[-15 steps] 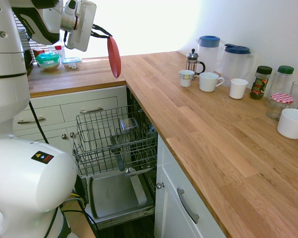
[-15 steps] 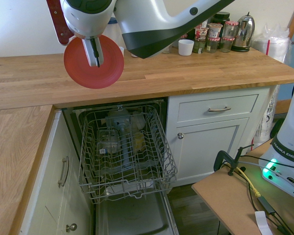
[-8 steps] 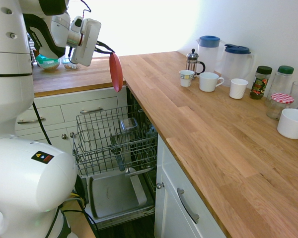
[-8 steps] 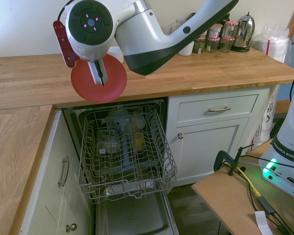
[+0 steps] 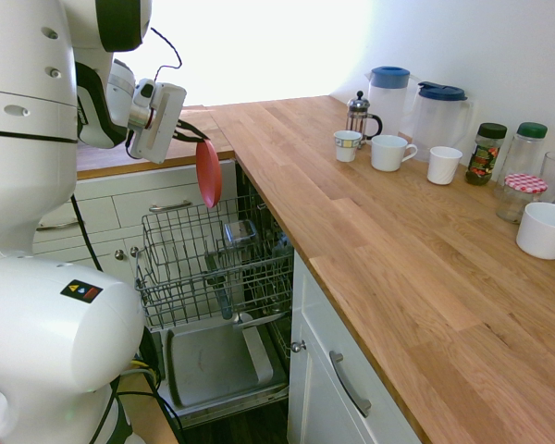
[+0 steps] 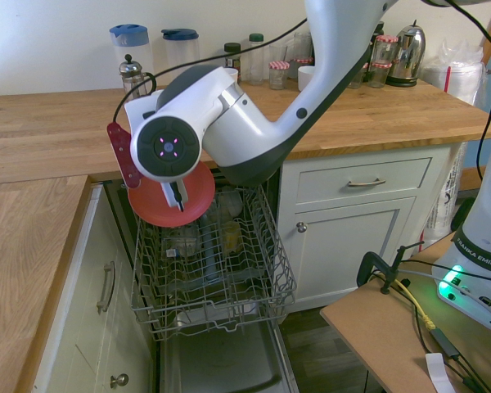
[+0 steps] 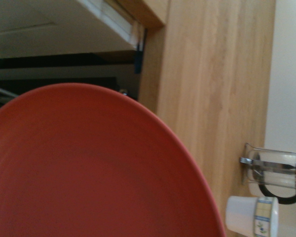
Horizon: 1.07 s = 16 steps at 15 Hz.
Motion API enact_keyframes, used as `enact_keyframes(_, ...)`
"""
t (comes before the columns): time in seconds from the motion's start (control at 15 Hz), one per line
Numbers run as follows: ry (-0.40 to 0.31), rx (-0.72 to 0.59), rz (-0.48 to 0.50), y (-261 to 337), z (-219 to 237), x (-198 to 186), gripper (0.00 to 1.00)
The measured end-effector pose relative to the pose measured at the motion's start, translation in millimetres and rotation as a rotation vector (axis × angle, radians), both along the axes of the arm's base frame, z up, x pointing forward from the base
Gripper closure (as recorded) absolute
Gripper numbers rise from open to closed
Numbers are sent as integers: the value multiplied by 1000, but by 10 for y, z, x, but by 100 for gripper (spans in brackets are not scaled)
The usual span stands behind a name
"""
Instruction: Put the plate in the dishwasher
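One plate [image 5: 208,173], pinched by its rim in my gripper [image 6: 178,196], hangs on edge over the dishwasher [image 5: 220,356].

My fingers are clamped tight on the plate's upper rim, so its disc drops below them, upright, just above the back of the pulled-out wire rack [image 6: 213,258]. The rack already carries some clear dishes near its middle; I judge those, and the countertop [image 5: 370,231] edge beside the rack, are what I must clear going down.

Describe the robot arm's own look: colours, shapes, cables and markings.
Glossy white rounded arm with dark grey joint bands. A round black end cap shows pink lights. A white boxy gripper carries thin dark fingers; a black cable loops above it.
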<state>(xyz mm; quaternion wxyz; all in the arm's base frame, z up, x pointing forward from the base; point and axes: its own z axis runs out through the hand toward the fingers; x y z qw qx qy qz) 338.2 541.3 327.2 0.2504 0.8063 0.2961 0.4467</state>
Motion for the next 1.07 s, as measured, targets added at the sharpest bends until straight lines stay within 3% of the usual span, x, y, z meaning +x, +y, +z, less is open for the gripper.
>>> enact_keyframes(0.4,43,12,-6,145,-534,89,100)
enact_keyframes(1.07,47,44,-66,283,-1079,123,100)
